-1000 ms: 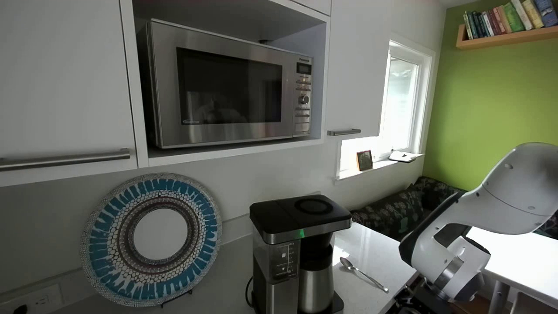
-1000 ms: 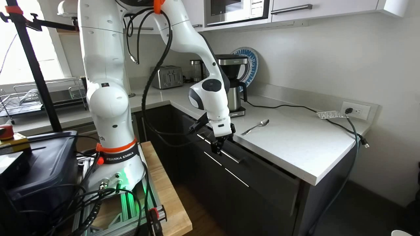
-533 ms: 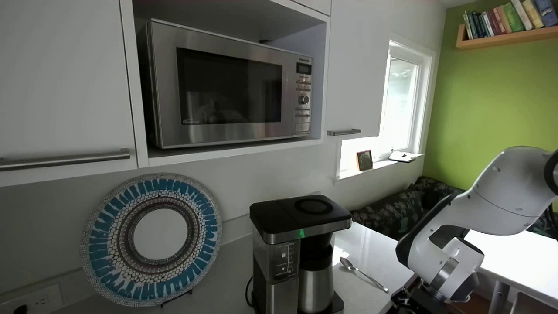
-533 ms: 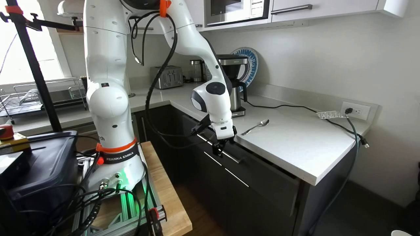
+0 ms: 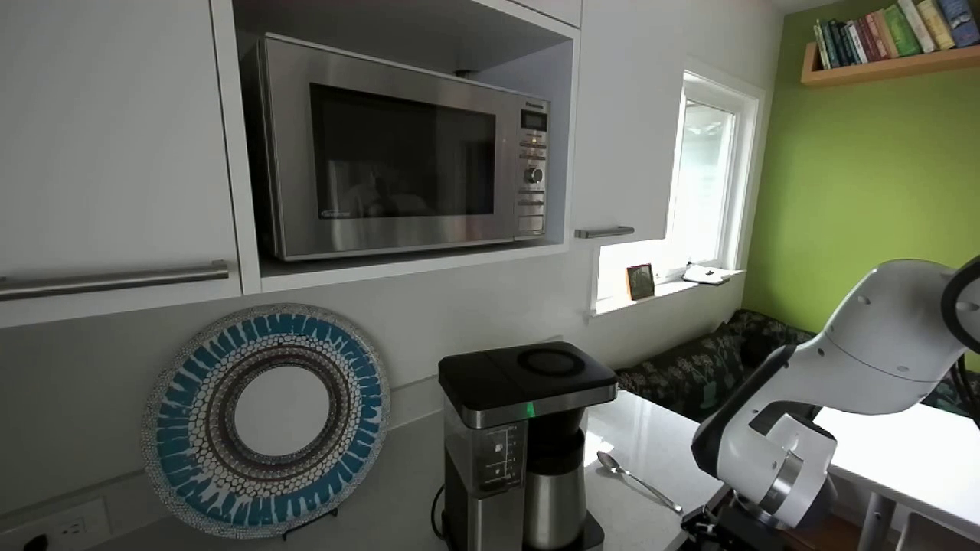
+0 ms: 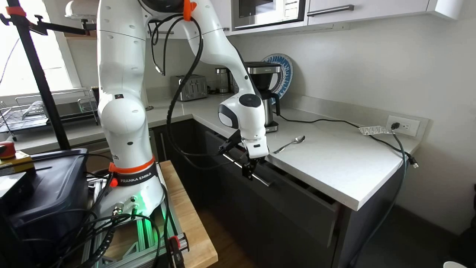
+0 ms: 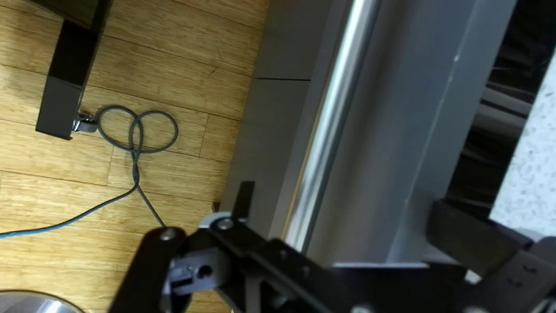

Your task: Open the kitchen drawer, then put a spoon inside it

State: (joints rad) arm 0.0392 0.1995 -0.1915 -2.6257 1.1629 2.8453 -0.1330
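Step 1 of 2 appears part-complete: the drawer [image 6: 297,203] stands ajar, my hand [image 7: 345,206] is spread wide over its front, gripping nothing, and step 2 is outstanding, the spoon [image 6: 293,142] lying on the counter [image 6: 334,160] above the drawer.

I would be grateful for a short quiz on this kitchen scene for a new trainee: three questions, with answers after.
1. Which appliance stands nearest the spoon: A) toaster, B) coffee maker, C) microwave?
2. True or false: the end effector is at the drawer, away from the spoon.
3. Fill in: the spoon lies on the ..., and the drawer stands partly ...

Key: 1 B; 2 true; 3 counter, open.
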